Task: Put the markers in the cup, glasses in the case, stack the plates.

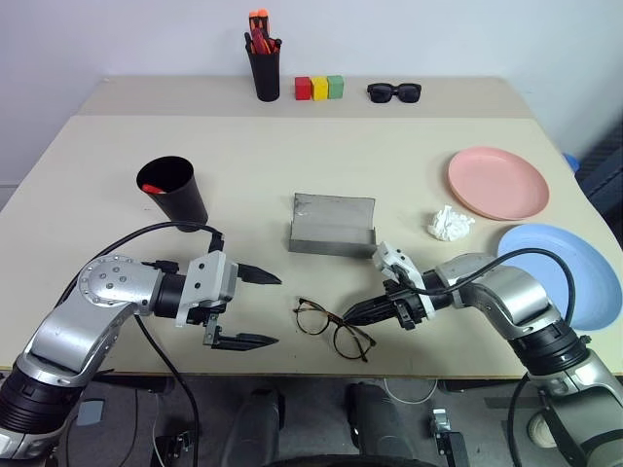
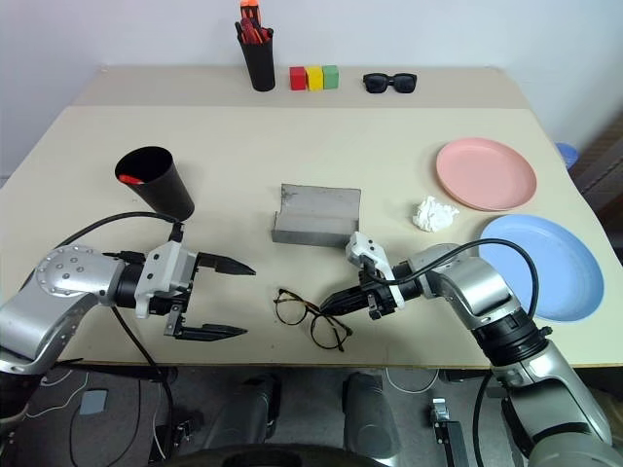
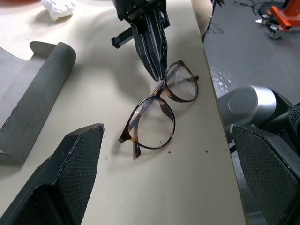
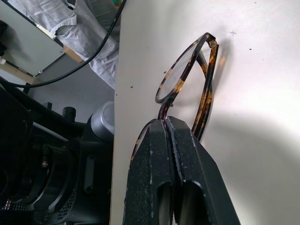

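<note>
Right wrist view: my right fingers (image 4: pixel 165 123) are pressed together at the glasses (image 1: pixel 334 329) frame, glasses lying at the worktop's (image 1: pixel 243 175) 6 o'clock edge; my left fingers (image 1: pixel 251 309) spread wide at their 9 o'clock.

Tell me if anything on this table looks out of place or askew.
A crumpled white tissue lies loose between the case and the pink plate. The glasses sit right at the table's near edge, with the right tool's shut fingertips at the frame. The black cup is upright, with something red inside.
</note>
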